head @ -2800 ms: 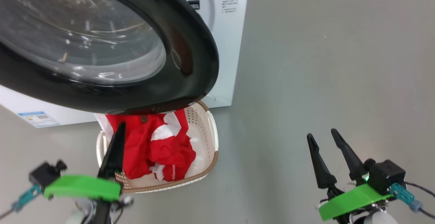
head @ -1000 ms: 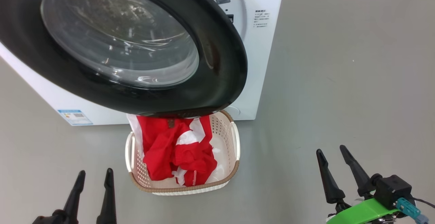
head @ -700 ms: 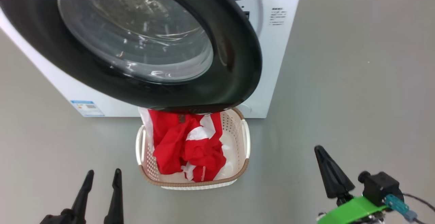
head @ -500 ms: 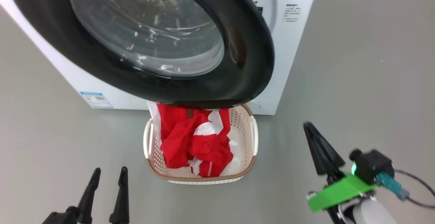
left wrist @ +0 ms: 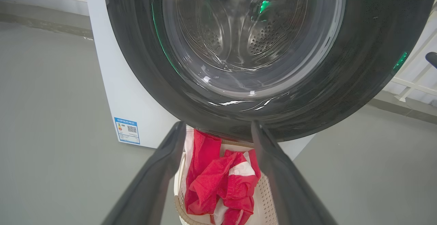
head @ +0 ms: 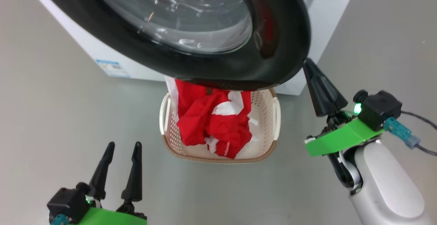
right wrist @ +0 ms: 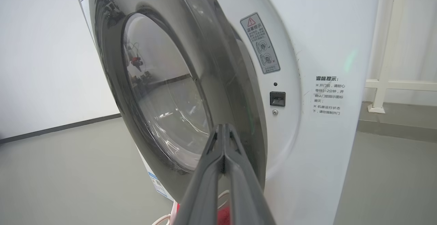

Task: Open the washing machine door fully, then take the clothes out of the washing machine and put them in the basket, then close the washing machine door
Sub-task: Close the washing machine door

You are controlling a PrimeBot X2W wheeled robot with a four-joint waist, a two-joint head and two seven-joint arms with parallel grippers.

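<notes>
The washing machine door (head: 280, 47), black-rimmed with a glass bowl, stands partly open off the white washing machine (head: 336, 3). Below it, the basket (head: 264, 115) holds the red and white clothes (head: 211, 119). My right gripper (head: 306, 62) is shut on nothing, its tip close beside the door's right rim; I cannot tell whether it touches. In the right wrist view the closed right gripper (right wrist: 223, 126) points at the door's edge (right wrist: 218, 64). My left gripper (head: 123, 145) is open, low at the left, short of the basket. The left wrist view frames the clothes (left wrist: 222, 184) between my left gripper's fingers (left wrist: 170, 150).
A grey floor (head: 382, 47) spreads around the machine. A blue label (left wrist: 127, 135) sits low on the machine's front. White railing (right wrist: 385, 47) stands behind it on the right. The door latch slot (right wrist: 277, 98) shows on the machine's face.
My right gripper has shut and risen up to the door's right rim. The head camera has shifted, sliding the scene rightward. The left gripper stays open.
</notes>
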